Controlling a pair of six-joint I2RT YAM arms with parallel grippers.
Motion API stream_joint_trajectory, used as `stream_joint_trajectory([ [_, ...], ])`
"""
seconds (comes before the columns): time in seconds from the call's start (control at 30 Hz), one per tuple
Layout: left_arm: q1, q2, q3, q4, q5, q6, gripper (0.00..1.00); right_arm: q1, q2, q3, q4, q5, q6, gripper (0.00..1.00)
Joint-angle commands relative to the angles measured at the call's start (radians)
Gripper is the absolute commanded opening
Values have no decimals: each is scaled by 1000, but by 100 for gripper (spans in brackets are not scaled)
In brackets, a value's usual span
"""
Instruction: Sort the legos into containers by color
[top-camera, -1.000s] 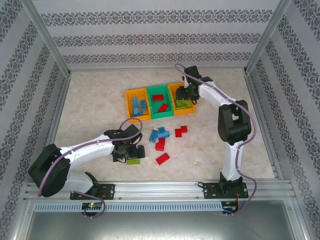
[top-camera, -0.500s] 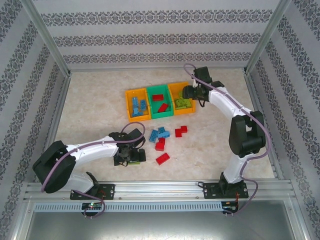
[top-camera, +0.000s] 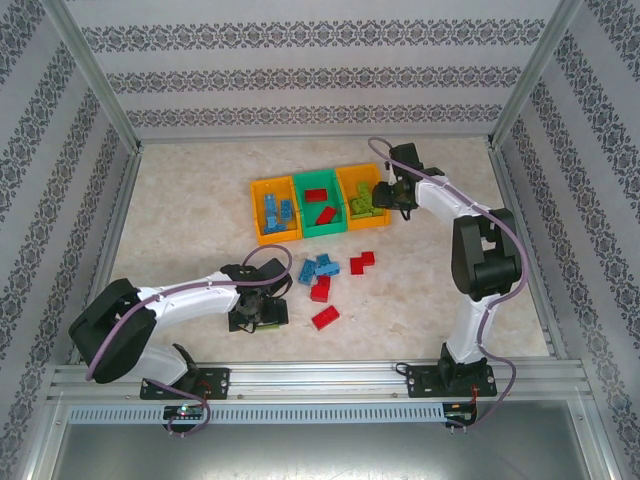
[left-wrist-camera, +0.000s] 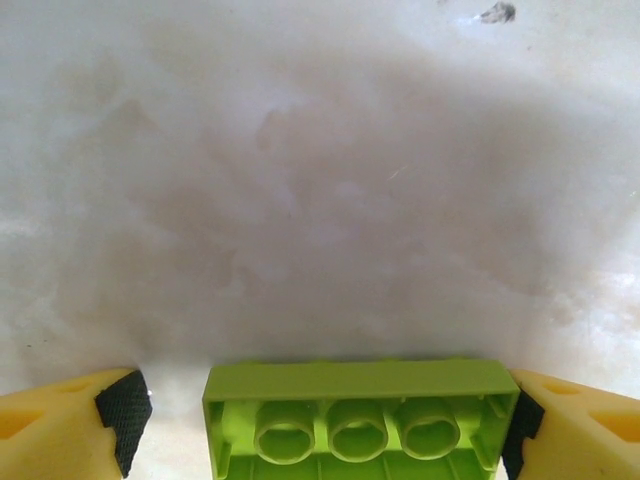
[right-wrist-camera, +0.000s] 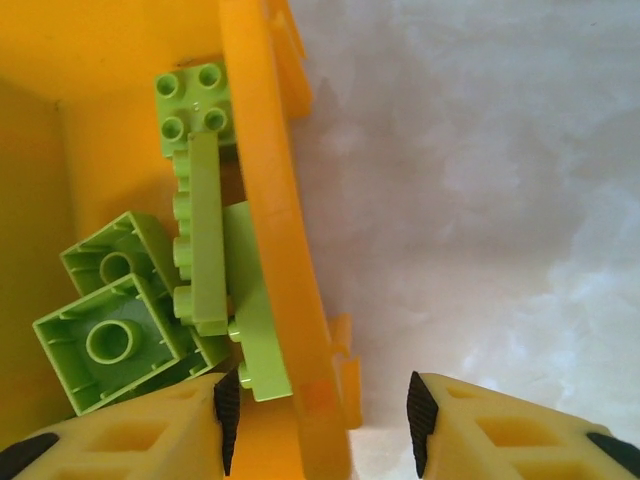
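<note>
Left gripper (top-camera: 258, 314) has moved lower in the top view since a second ago and now covers the lime brick (left-wrist-camera: 360, 418) at lower centre-left; left wrist view adds that the jaws are spread round it, right pad at its edge, left pad apart, hollow underside facing the camera; loose blue legos (top-camera: 319, 267) and red legos (top-camera: 325, 317) unmoved; containers (top-camera: 256, 205) unchanged at upper centre; right gripper (top-camera: 384, 193) has shifted right; right wrist view shows the jaws apart astride the right orange bin (right-wrist-camera: 270, 200) wall, empty; lime legos (right-wrist-camera: 120, 320) inside.
</note>
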Motion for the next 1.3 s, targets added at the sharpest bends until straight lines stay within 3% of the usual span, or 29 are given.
stream_joint_trajectory([
  [0.0, -20, 41, -6, 82, 28, -6, 88, 27, 14, -2, 14, -15, -28, 50],
  [0.17, -19, 45, -9, 96, 30, -4, 82, 45, 13, -33, 29, -11, -20, 33],
  [0.4, -20, 41, -20, 99, 25, -7, 79, 93, 1, -93, 38, 30, -12, 23],
  [1.13, -21, 0, -15, 81, 2, -12, 64, 183, -210, -377, 116, 89, 48, 19],
  [1.27, -20, -14, -6, 75, -5, -9, 61, 200, -234, -399, 119, 100, 62, 27],
])
